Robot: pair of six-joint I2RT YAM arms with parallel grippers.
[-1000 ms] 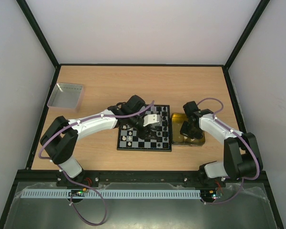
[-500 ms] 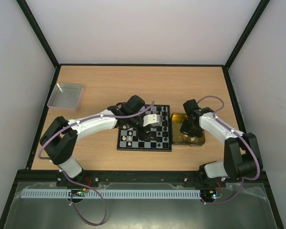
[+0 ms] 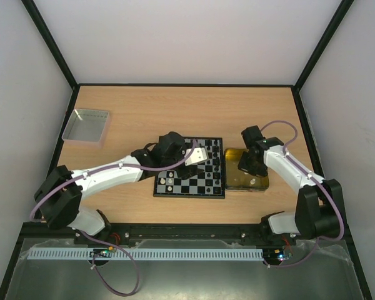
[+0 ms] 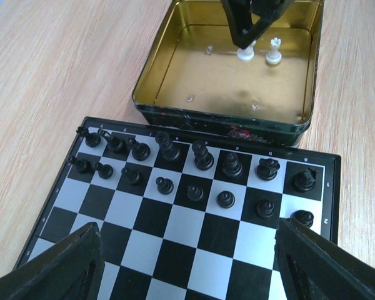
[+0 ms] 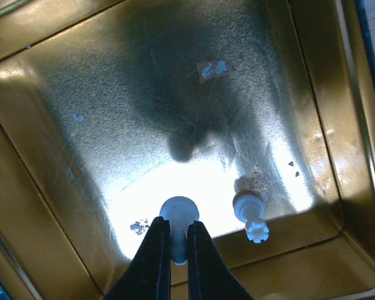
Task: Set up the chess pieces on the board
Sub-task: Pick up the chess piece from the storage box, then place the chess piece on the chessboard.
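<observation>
Mid-fetch: grips a white piece (image 5: pixel 178 209) in the clenched fingers of the right gripper (image 5: pixel 179 232), low inside the yellow tin (image 5: pixel 81 125) just right of the board (image 4: pixel 147 215). Calls next, probably, for a straight lift over the tin wall, then a carry left past the black pieces (image 4: pixel 203 156) to the white pieces (image 3: pixel 169 182) at the board's left. Leaves a second white piece (image 5: pixel 252 219) just beside in the tin. Hovers the left gripper (image 3: pixel 201 157), fingers released, over the board, likely in the way. Grey tray (image 3: pixel 86 124) far left on the worktop (image 3: pixel 250 112), well apart.
</observation>
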